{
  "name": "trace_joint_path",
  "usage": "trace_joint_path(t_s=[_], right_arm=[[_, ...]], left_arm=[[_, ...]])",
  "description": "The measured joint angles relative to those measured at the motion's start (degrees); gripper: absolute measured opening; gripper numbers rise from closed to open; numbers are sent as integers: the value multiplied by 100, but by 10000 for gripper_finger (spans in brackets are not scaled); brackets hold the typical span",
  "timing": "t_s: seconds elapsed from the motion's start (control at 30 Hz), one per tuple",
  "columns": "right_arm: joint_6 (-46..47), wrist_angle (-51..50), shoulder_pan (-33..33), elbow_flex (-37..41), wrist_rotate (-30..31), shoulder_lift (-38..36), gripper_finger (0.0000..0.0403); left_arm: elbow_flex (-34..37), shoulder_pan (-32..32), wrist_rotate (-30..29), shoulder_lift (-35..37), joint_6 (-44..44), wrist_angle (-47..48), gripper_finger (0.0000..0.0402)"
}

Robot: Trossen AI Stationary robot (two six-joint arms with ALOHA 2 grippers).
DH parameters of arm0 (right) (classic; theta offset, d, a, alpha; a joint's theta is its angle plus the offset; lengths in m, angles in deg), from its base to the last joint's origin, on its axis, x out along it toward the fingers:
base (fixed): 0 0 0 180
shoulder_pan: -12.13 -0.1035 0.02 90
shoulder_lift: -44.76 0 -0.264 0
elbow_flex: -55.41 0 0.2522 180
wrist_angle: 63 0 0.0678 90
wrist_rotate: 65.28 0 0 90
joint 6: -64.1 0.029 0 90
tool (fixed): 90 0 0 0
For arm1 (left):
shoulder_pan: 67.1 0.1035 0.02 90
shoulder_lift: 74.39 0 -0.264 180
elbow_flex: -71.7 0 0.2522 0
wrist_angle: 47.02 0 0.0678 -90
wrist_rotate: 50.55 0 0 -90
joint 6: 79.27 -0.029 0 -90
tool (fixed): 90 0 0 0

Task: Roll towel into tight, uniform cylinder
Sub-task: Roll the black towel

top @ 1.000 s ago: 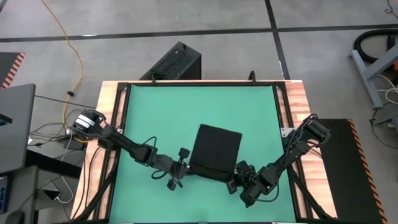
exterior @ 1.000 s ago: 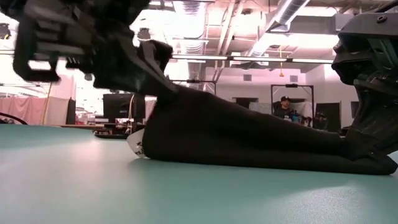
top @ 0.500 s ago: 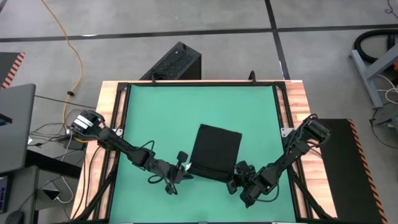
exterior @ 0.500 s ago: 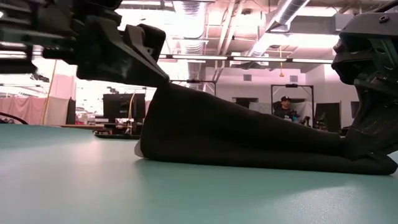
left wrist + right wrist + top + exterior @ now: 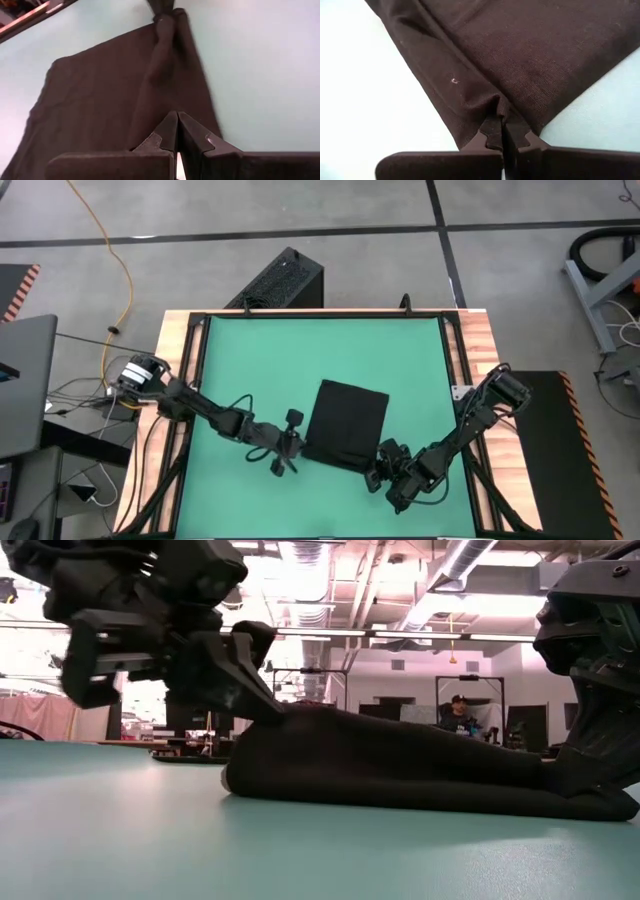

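Observation:
The black towel point(image 5: 348, 420) lies on the green mat point(image 5: 260, 360), and its near edge is gathered into a thick fold point(image 5: 160, 60). My left gripper point(image 5: 298, 446) is shut on the left end of that fold. My right gripper point(image 5: 378, 463) is shut on the right end. In the low view the towel point(image 5: 400, 765) slopes from my left gripper point(image 5: 272, 702) down to my right gripper point(image 5: 590, 768), with its underside on the mat. The far part of the towel lies flat. My left gripper pinches the left end of the gathered near edge point(image 5: 156, 107) between its two fingers. It comes slanting down from the table's left, along the fold. That end is held up off the mat, and the cloth below it reaches down to the mat. My right gripper pinches the right end of the same fold point(image 5: 492, 102) between its two fingers, several layers bunched together. It slants down from the table's near right. This end stays low, against the mat.
A black ribbed box point(image 5: 280, 280) stands on the floor beyond the table's far edge. A laptop point(image 5: 20, 380) sits off the left side. Bare green mat stretches far and left of the towel. A person point(image 5: 460, 712) sits far behind in the room.
My left gripper drew toward the near left, then came back toward the towel and sank a little, staying shut. The towel's left end now stands lower than before, and the white tag beneath it no longer shows. The right end has stayed put.

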State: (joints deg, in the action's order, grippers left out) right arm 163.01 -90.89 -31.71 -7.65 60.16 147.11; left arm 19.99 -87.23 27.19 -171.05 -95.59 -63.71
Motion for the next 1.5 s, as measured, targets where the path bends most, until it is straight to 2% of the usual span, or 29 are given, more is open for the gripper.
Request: trace_joint_path(t_s=[0.13,0.37,0.53,0.67,0.77,1.0,1.13,1.33,1.5], right_arm=[[1,1,0,0,-26,0,5],[-79,25,-7,2,-36,0,6],[-383,-70,-35,-73,31,7,15],[-1071,-223,-98,-252,93,24,21],[-1374,-612,-161,-530,138,18,26],[-1231,-2266,-232,-1225,150,17,31],[-1319,-2771,-223,-1492,-88,13,56],[-1690,-2812,-321,-1634,-83,9,114],[-1815,-3285,-536,-1825,558,7,149]], left_arm=[[0,182,231,-18,2,-2,0],[-2,353,514,-622,123,-261,0],[-2,346,512,-791,248,-221,0],[-4,344,410,-804,249,-206,0],[-4,366,412,-804,251,-251,0],[-4,366,417,-804,256,-279,0],[-4,366,436,-804,260,-286,0],[-4,366,436,-804,260,-334,0],[-4,366,436,-804,258,-340,0]])
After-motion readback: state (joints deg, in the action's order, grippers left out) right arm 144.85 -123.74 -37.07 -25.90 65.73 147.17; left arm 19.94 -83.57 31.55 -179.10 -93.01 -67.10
